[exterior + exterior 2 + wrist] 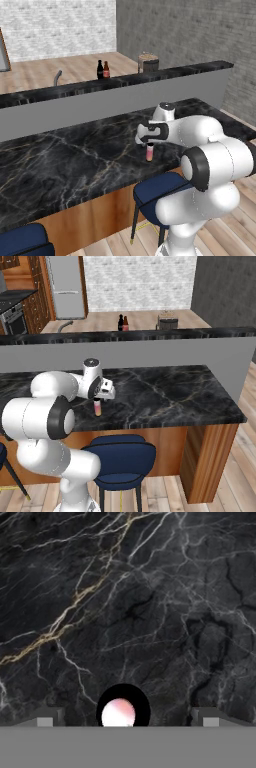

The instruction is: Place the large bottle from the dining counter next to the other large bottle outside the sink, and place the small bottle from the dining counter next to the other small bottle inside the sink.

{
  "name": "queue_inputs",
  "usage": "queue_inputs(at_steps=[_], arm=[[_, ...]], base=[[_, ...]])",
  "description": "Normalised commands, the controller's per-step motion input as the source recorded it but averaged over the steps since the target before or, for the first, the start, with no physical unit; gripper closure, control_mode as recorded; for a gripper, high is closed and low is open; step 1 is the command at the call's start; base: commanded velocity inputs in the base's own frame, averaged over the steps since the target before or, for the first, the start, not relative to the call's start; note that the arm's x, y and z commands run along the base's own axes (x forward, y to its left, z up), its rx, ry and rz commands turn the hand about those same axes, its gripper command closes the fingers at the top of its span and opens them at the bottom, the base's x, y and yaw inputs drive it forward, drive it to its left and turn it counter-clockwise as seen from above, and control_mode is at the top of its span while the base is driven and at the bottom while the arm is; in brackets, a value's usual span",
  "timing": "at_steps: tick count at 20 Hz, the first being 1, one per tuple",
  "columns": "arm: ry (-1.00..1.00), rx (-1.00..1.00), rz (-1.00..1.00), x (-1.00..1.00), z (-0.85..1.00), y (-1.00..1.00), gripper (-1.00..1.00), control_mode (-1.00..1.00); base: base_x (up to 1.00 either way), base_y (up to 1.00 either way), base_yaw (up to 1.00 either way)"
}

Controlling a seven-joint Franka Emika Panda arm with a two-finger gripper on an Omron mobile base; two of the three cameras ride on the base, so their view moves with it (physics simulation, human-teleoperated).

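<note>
A blue stool point(120, 458) stands nearest, tucked under the dining counter point(165, 393) with its black, veined marble top. On that top, near the front edge, stands the small pale-pink bottle point(149, 152), upright. The gripper point(148, 142) hangs directly above it, fingers spread wide apart with the bottle's top between them, seemingly not touching. Far behind, on the back counter, the black large bottle point(100, 69) and the amber bottle point(106, 69) stand just beside each other.

Home kitchen: marble dining counter point(165, 393), blue stools point(120, 461), fridge point(66, 286), oven point(12, 318), faucet point(57, 77)
</note>
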Motion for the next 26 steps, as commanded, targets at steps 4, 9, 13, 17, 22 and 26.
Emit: queue_inputs(at_steps=[4, 9, 13, 17, 22, 26], arm=[[-0.02, 0.01, 0.0, 0.03, -0.09, 0.0, -1.0, -1.0], [-0.03, 0.0, 0.0, 0.04, -0.07, 0.02, -1.0, -1.0], [-0.02, 0.01, 0.0, 0.01, -0.07, 0.0, -1.0, -1.0], [-0.01, 0.01, 0.0, 0.0, -0.1, 0.02, 1.0, -1.0], [-0.02, 0.02, 0.0, 0.0, -0.1, 0.0, 1.0, -1.0], [-0.01, 0.02, 0.0, 0.0, -0.16, 0.0, 1.0, -1.0]], base=[[0.0, 0.0, 0.0], [0.0, 0.0, 0.0], [0.0, 0.0, 0.0], [0.0, 0.0, 0.0], [0.0, 0.0, 0.0], [0.0, 0.0, 0.0]])
